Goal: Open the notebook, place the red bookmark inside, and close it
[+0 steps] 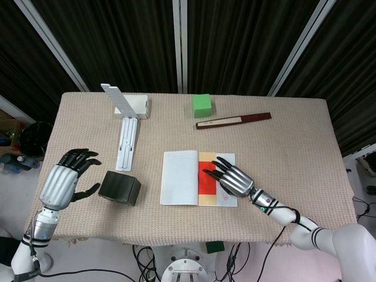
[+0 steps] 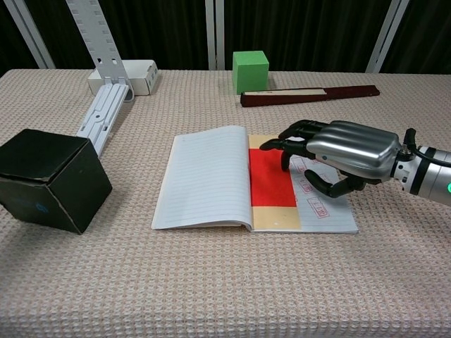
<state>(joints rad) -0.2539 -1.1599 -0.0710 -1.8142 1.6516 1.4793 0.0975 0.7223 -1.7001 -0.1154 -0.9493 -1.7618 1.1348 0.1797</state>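
The notebook [image 2: 211, 179] lay open mid-table with the red bookmark [image 2: 271, 177] on its right page, the right hand [image 2: 338, 156] empty and spread just above, the left hand [image 1: 66, 175] empty with fingers apart beside the black box [image 1: 119, 187]

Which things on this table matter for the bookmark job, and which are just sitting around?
Part of the job:
notebook, lying open
red bookmark, on its right page
right hand, over the bookmark

Just lying about:
black box
green cube
white box
white folding stand
dark red strip
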